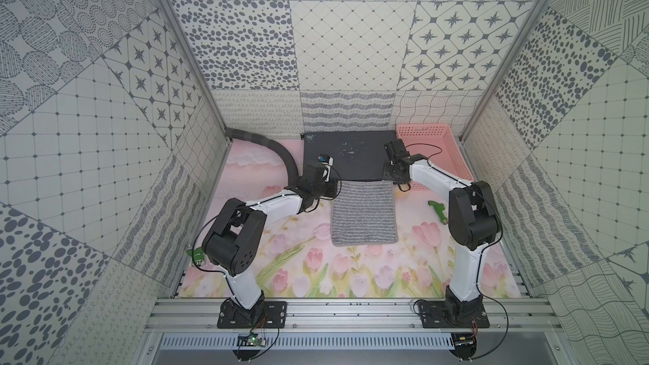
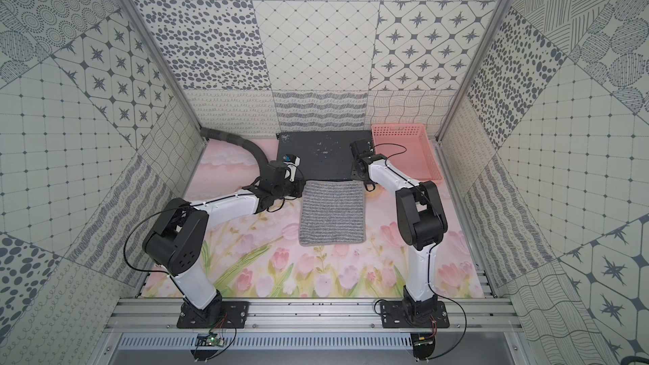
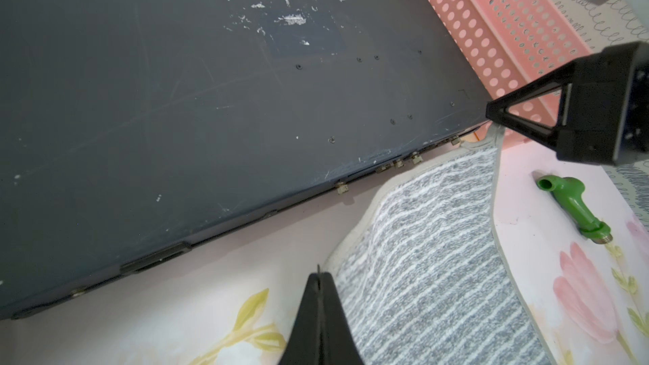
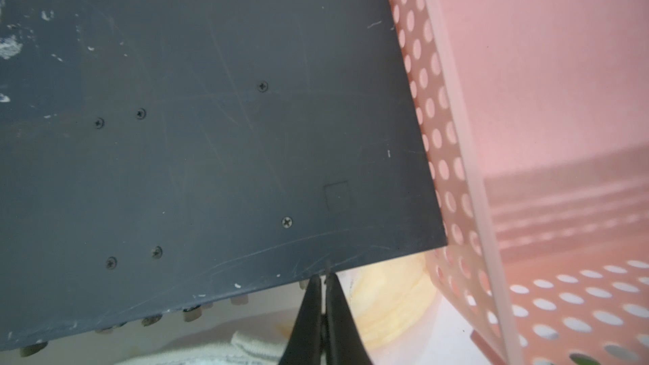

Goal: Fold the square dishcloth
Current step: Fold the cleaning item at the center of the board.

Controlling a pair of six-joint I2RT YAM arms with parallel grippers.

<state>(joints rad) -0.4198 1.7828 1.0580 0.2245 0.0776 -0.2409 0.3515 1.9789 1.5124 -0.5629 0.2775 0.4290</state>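
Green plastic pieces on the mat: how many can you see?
2: a tap-shaped fitting between the dishcloth and the right arm, and a second green piece mostly hidden behind the left arm's elbow. More may be hidden.

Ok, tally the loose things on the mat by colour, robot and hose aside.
Grey: 1, the square dishcloth
Pink: 1, the basket
Green: 2, the tap-shaped fitting and a part-hidden piece
Dark: 1, the board
Total: 5
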